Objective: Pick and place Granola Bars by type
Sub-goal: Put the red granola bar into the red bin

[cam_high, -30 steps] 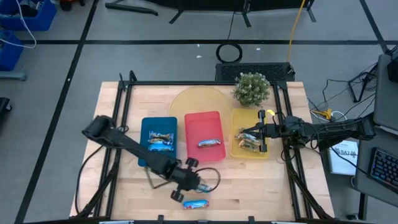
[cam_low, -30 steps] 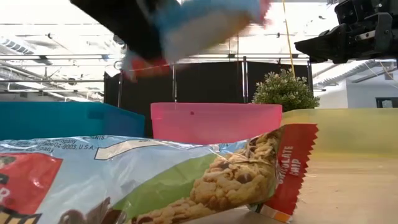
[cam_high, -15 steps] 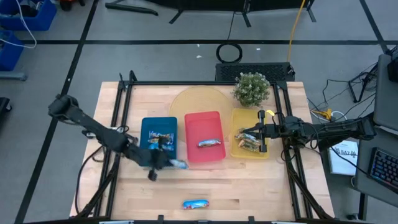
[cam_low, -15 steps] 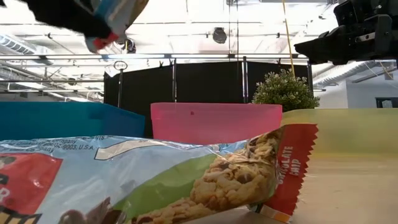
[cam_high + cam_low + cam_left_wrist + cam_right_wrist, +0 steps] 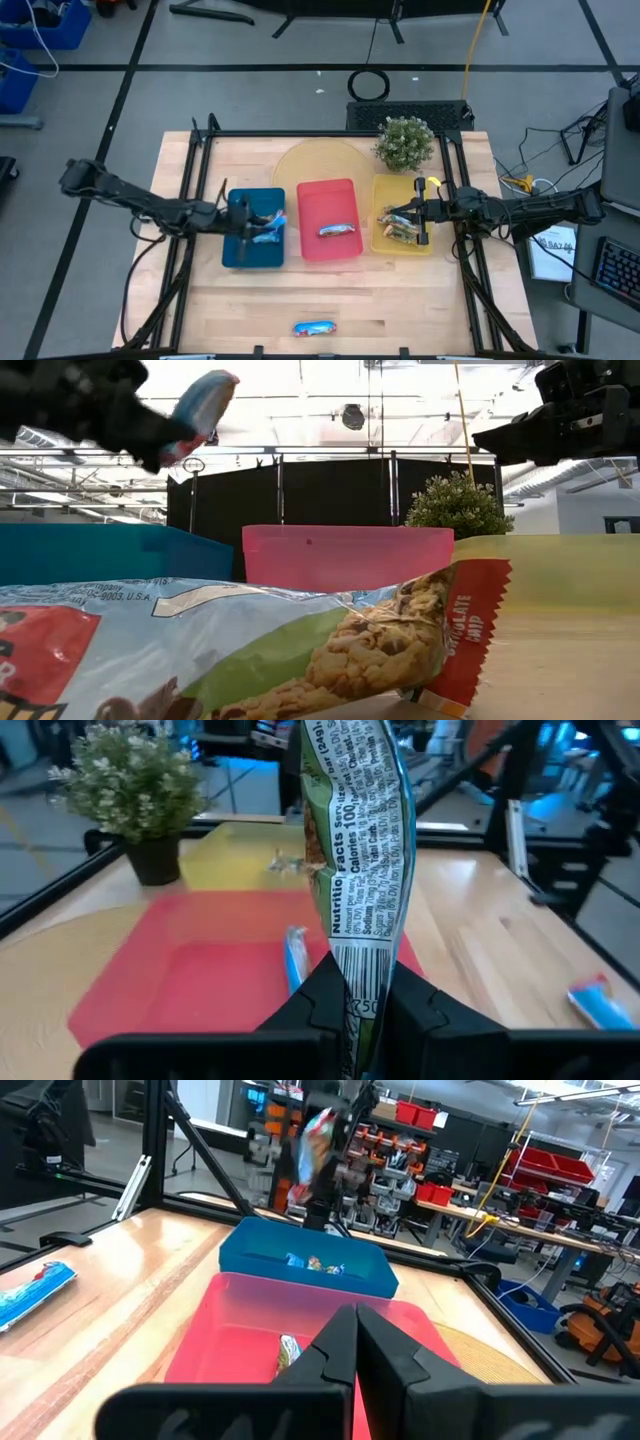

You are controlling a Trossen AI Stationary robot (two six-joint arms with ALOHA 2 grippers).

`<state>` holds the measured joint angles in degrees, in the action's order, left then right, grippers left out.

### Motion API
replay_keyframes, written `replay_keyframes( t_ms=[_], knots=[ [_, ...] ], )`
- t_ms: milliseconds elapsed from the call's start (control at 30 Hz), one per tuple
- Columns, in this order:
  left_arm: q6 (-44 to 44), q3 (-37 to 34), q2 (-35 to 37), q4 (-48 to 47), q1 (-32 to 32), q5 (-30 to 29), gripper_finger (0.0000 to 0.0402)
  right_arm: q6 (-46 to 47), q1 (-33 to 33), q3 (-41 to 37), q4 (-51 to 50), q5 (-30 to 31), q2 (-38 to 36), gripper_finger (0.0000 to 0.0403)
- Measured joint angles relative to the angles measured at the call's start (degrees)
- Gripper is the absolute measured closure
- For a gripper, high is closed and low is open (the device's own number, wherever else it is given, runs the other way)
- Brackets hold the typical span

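Over the blue tray (image 5: 238, 252) my left gripper (image 5: 256, 230) hangs above the table, jaws pinched tight on the end of a blue-and-white bar (image 5: 355, 850) that stands up between my fingers (image 5: 320, 995). In the low view that bar (image 5: 200, 408) rides high in the air. Other blue bars (image 5: 262, 218) already lie in the blue tray below it. A single bar (image 5: 338, 230) lies in the red tray (image 5: 318, 198) next door, and green-brown bars (image 5: 398, 226) lie in the yellow tray (image 5: 384, 186) beyond that. One more blue bar (image 5: 314, 327) lies alone on the table (image 5: 420, 300) near its front edge, well apart from the trays. My right gripper (image 5: 420, 215) waits over the yellow tray, jaws shut with nothing between them. A potted plant (image 5: 405, 142) stands behind the yellow tray.
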<state>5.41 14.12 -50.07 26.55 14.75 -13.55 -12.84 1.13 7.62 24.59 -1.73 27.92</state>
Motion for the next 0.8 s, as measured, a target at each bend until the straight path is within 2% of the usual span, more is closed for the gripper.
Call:
replay_keyframes(
  t_ms=[167,400,633,800],
  knots=[
    [0.98,15.14,-8.02,-14.18,-1.72,-2.94,0.0366,0.13,0.0,0.0,0.33,0.03,0.02,0.0403],
    [-4.0,36.12,-30.86,-28.85,-4.82,-4.38,0.0365,0.16,0.0,0.0,0.43,0.06,0.0,0.0403],
    [-4.3,49.96,-52.0,-38.01,-8.39,-3.94,0.0364,0.16,0.0,0.0,-0.65,0.1,0.01,0.0403],
    [-4.87,57.05,-59.74,-43.79,-9.21,0.66,0.0363,0.11,0.0,0.0,-1.56,0.12,0.0,0.0403]
  ],
)
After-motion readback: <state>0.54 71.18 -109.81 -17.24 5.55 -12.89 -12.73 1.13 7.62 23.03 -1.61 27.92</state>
